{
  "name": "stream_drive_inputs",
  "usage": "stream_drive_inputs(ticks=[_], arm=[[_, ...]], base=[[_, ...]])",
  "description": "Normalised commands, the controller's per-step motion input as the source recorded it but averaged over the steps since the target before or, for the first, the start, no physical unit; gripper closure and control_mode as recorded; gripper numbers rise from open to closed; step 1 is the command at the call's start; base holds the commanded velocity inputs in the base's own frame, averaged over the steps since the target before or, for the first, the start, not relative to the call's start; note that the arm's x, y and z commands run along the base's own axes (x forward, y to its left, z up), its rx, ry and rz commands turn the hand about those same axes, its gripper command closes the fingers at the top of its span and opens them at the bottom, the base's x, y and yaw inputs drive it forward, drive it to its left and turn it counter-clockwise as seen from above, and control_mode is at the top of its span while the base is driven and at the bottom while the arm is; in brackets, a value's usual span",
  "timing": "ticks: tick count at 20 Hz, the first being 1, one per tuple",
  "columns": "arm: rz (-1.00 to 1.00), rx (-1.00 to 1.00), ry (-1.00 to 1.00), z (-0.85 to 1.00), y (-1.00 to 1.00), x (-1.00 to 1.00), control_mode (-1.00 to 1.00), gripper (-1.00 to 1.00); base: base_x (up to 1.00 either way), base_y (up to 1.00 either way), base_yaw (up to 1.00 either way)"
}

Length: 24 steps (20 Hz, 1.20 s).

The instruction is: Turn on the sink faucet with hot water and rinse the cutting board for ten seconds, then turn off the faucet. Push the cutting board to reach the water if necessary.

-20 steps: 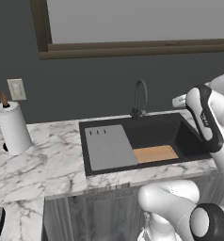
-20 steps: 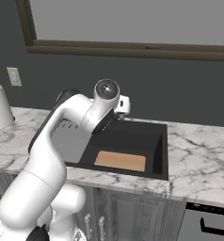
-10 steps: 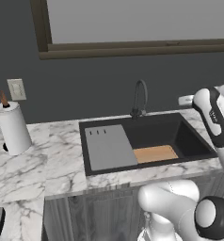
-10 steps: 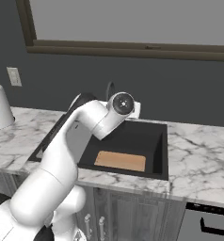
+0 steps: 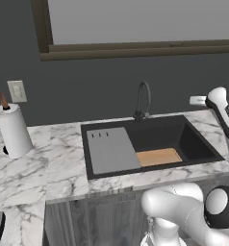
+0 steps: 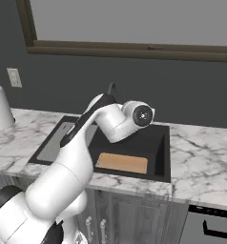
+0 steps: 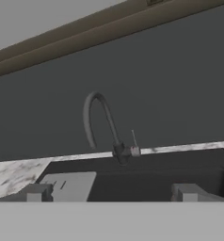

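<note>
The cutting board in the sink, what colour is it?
Light tan wood, clearest in the left base view.

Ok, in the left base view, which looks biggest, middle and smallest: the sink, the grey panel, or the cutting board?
1. The sink, biggest.
2. The grey panel lying inside it.
3. The cutting board, smallest, also inside the sink.

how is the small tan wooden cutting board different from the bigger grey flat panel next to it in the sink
The thin light tan wooden cutting board is smaller than the grey flat panel, and narrower front to back. The board is a plain wood rectangle; the panel has three small slots near its back edge. The board lies low in the black basin, nearer the front wall, while the panel covers the basin's left part, from back to front. Both are flat, rectangular and dry, with no water running from the dark gooseneck faucet.
</note>
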Motion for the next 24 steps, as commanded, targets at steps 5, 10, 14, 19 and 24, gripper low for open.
stream_drive_inputs(ticks=[5,10,14,19,24], arm=[[0.00,0.05,-0.06,-0.02,-0.21,0.18,-1.00,-1.00],[0.00,0.01,-0.04,-0.15,-0.14,0.16,-1.00,-1.00],[0.00,0.00,-0.04,-0.19,-0.01,0.18,-1.00,-1.00],[0.00,0.00,-0.05,-0.25,0.00,0.15,-1.00,-1.00],[0.00,0.00,-0.03,-0.20,0.00,0.14,-1.00,-1.00]], base=[[0.00,0.00,0.00],[0.00,0.00,0.00],[0.00,0.00,0.00],[0.00,0.00,0.00],[0.00,0.00,0.00]])
